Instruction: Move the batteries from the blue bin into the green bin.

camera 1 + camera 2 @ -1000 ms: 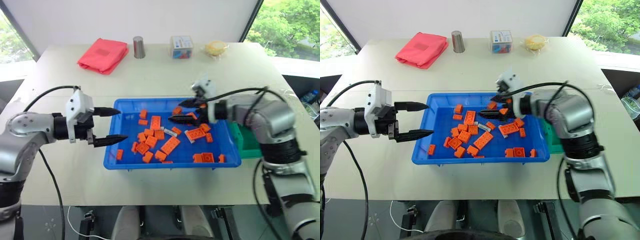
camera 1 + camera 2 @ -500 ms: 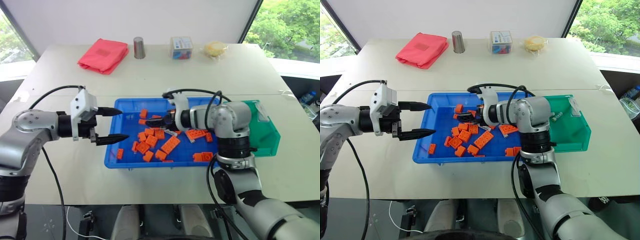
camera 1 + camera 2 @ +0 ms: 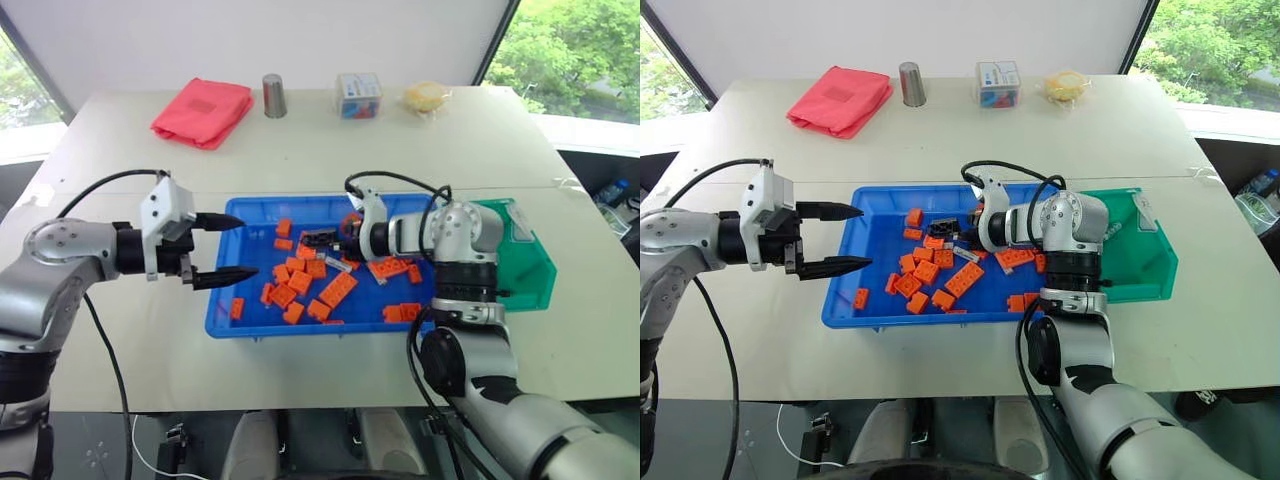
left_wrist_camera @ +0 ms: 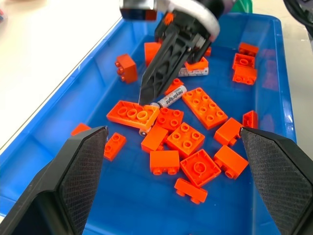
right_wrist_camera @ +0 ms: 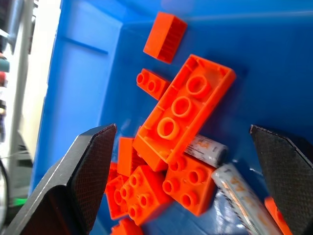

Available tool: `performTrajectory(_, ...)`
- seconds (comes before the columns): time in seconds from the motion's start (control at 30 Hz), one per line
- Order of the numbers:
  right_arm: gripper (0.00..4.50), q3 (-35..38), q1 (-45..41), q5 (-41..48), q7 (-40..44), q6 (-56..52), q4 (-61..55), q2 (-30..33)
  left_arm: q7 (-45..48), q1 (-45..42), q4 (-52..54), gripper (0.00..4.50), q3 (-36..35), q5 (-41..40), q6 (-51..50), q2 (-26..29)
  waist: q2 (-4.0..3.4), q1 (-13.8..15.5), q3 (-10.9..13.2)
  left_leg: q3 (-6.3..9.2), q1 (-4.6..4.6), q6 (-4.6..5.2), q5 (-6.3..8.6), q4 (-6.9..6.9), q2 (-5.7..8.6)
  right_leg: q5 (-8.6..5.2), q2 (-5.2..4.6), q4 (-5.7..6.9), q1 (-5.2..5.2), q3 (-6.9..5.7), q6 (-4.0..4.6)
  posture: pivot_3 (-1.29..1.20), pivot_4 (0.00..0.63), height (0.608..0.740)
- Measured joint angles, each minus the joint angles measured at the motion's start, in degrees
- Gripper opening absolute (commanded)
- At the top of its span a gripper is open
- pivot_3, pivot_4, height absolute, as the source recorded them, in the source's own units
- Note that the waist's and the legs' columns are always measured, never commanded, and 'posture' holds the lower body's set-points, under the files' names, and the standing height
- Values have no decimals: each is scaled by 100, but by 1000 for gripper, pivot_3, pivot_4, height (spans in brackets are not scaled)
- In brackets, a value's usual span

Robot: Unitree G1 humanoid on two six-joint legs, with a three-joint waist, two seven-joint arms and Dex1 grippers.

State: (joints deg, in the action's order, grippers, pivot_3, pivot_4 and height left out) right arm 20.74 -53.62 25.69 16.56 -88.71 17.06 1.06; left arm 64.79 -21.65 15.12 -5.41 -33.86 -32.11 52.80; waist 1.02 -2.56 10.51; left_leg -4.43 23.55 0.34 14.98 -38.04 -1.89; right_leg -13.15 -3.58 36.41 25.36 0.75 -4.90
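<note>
Silvery batteries [image 4: 172, 96] flat among bricks in blue bin [image 4: 58, 122]

The right gripper [image 4: 151, 95] has dropped into the blue bin [image 3: 222, 300] — fingers spread over two batteries [image 5: 230, 188].

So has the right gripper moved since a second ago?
Yes. The right gripper has moved from the green bin side toward the middle of the blue bin, lower among the bricks.
</note>
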Motion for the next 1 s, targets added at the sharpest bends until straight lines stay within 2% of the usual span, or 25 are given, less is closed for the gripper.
performTrajectory(0.1,3724,271,-64,31,-93,166,298,-135,-4,-18,72,4500,0,-14,-2,-2,0,-2,0,1,-1,0,0,0,0,0,1,-1,-1,0,0,0,150,736)
performTrajectory(0.2,2231,355,-64,48,-133,293,521,-279,-7,-19,79,4500,1,-14,-2,-2,0,-18,0,0,-1,0,0,2,-1,0,3,-1,1,0,0,0,150,736)
performTrajectory(0.23,1865,365,-64,54,-143,307,543,-294,-8,-19,79,4500,1,-14,-2,-2,0,-16,0,1,-1,0,0,2,-1,0,3,0,1,0,0,0,150,736)
performTrajectory(0.33,303,390,-64,82,-173,363,570,-362,-8,-19,79,4500,1,-13,-2,-2,0,-10,0,1,-1,0,0,2,-1,0,1,-1,0,0,0,0,150,736)
performTrajectory(0.37,58,391,-80,138,-168,370,561,-370,-8,-19,78,4500,1,-12,-2,-2,0,-9,0,1,-1,0,0,2,-1,0,1,-1,-1,0,0,0,150,736)
performTrajectory(0.5,58,387,-120,162,-215,461,607,-403,-6,-23,71,4500,1,-6,3,-2,3,-9,-2,2,-2,0,0,2,-1,0,1,-3,-2,0,0,0,150,736)
performTrajectory(0.63,58,355,-400,177,-275,771,818,-707,-5,-20,58,4500,1,13,24,-9,2,-53,-1,3,-2,0,0,3,-3,0,3,-2,1,0,0,0,150,736)
performTrajectory(0.77,58,-732,-406,157,41,1006,700,-904,-5,-51,55,4500,15,16,29,-88,2,-122,-1,7,-1,0,0,8,-4,0,2,-4,1,-3,0,0,150,736)
performTrajectory(0.87,979,-1362,-101,162,231,943,608,-983,4,-99,49,4500,15,25,30,-102,3,-126,-2,11,3,0,0,8,-1,0,-5,-7,-1,-3,0,0,150,736)
performTrajectory(0.9,1552,-1569,-36,171,341,908,521,-917,16,-123,23,4500,14,42,34,-102,3,-122,-1,12,4,0,0,4,-1,1,-8,-9,0,-2,-1,0,150,736)
performTrajectory(0.97,2288,-1714,-36,174,438,925,410,-813,28,-125,-2,4500,14,59,35,-102,3,-123,-1,14,4,0,0,2,-1,2,-9,-10,-1,0,-4,0,150,736)
performTrajectory(1.0,2288,-1997,-41,163,624,1033,199,-579,42,-126,-34,4500,15,69,36,-103,3,-119,-1,15,4,0,0,2,-1,3,-9,-13,-2,0,-5,0,150,736)
